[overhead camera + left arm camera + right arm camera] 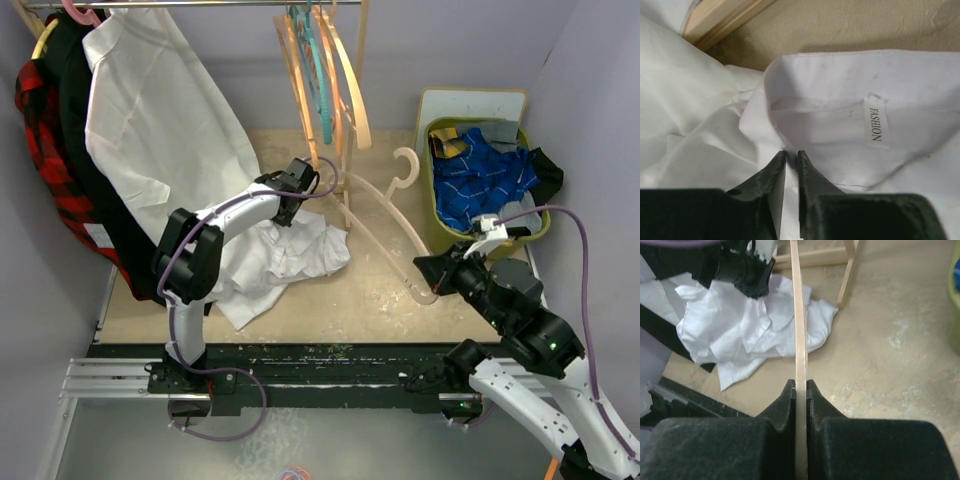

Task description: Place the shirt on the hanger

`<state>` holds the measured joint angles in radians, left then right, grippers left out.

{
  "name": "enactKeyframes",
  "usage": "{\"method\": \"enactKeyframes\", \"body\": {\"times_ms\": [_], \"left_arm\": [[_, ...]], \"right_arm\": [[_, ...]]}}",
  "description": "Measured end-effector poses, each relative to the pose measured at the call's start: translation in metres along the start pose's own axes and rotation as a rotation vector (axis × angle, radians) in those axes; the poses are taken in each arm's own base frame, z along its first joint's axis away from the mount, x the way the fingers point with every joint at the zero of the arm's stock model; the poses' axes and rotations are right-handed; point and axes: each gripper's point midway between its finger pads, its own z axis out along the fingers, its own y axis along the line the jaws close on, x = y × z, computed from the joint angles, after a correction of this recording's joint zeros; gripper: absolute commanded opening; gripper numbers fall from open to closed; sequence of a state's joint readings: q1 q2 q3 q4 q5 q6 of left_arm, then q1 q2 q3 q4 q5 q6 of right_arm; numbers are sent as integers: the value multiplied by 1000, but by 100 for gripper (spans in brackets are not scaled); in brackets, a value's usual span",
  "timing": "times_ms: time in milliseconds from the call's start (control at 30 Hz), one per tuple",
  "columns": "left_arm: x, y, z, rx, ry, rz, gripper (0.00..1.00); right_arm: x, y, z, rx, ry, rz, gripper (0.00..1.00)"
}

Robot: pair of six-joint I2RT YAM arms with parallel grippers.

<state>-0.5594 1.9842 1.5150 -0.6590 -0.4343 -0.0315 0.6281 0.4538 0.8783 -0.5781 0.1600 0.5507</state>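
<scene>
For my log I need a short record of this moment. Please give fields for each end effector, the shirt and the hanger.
left end effector: closing on the shirt, at the collar edge
right end effector: shut on the hanger, on a thin wooden part
shirt: crumpled on the table, collar label reads FASHION
hanger: not yet carrying the shirt

The left arm stretches forward with its elbow raised; the left hand points down, fingers almost touching, seemingly pinching the shirt. The right hand, on a bent arm, points left, clamped on the hanger.
</scene>
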Motion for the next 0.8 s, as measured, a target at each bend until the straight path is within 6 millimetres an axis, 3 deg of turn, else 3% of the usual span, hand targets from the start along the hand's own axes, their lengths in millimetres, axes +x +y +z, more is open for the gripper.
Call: {"method": "enactKeyframes", "body": {"times_ms": [267,500,667,800], "left_arm": [[-7,12,-7,-39,-31,27,0],[-18,27,-56,6,-148,14,0],[-23,35,-91,55,-233,6,0],[-19,33,-104,97,-253,18,0]], "right_arm": [[40,4,9,-63,114,23,0],[73,10,23,-127,201,55,0],[76,20,34,-182,200,73,0],[71,32,43,-234,172,91,0]]}}
